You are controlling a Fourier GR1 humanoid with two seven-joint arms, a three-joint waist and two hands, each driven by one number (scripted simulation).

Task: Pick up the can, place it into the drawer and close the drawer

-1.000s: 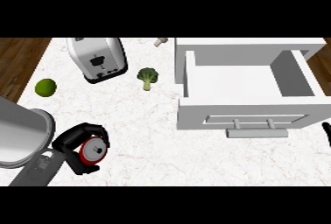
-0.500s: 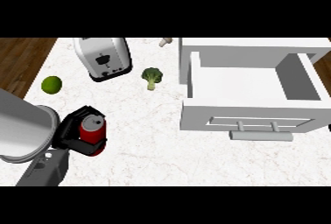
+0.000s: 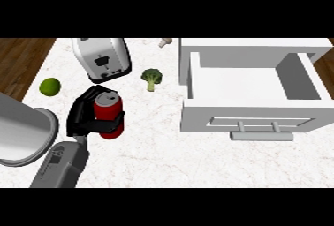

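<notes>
A red can (image 3: 108,109) with a silver top is held above the marble counter at the left of the head view. My left hand (image 3: 86,115) is curled round it, black fingers crossing its lower half. The white drawer (image 3: 253,90) stands open at the right, its inside bare, its bar handle (image 3: 262,135) facing the near side. The can is well to the left of the drawer's front corner. My right hand does not show.
A silver toaster (image 3: 101,58) stands at the back left, a green lime (image 3: 49,86) near the counter's left edge, a broccoli floret (image 3: 152,77) just left of the drawer. A small pale object (image 3: 164,42) lies at the back edge.
My left hand has lifted the can and carried it farther from me and to the right, toward the drawer. The right hand, seen at the right edge earlier, is gone.
</notes>
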